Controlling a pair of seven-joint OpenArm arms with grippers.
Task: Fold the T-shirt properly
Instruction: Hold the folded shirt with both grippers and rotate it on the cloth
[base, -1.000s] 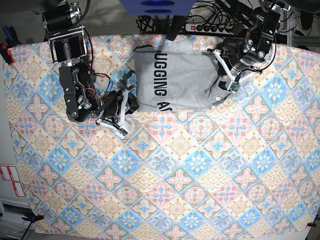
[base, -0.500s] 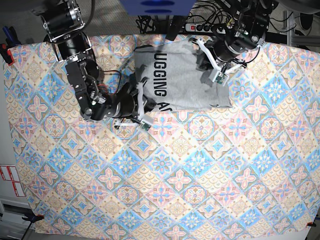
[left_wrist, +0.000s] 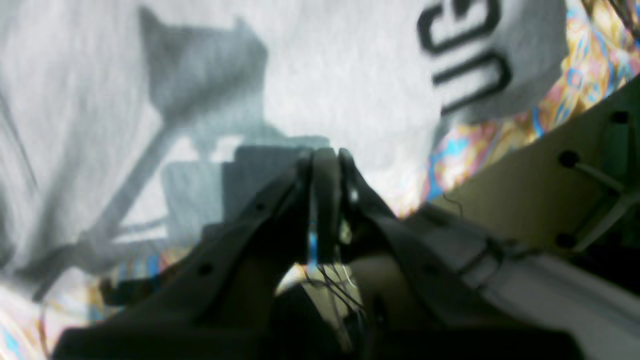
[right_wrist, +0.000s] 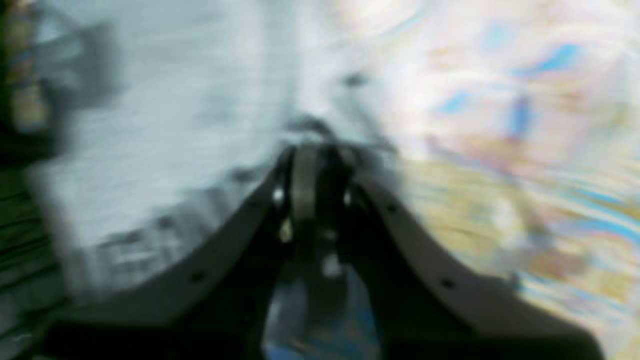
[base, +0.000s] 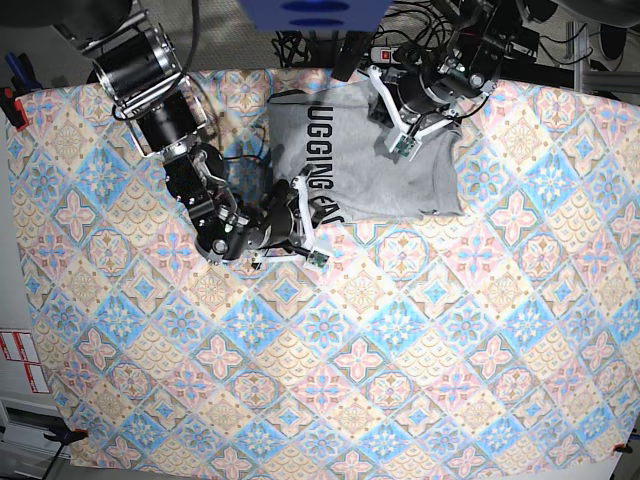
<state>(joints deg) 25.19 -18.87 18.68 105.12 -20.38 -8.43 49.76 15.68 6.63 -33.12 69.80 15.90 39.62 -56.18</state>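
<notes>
- The T-shirt (base: 375, 160) shows black letters, "UGGING A", with the rest hidden.
- It is light grey, folded into a rough block, and lies at the far middle of the tablecloth (base: 330, 380).
- The left gripper (left_wrist: 325, 160) is pressed together, holding nothing.
- The right gripper (right_wrist: 312, 155) looks nearly closed; I cannot tell if it pinches cloth.

One T-shirt (base: 375, 160) is counted, lying on one patterned tablecloth (base: 400, 350) that covers the tabletop. Two robot arms are seen, each with one gripper: the left gripper (base: 392, 120) and the right gripper (base: 300, 215). One power strip (base: 420, 52) is seen behind the tabletop.
</notes>
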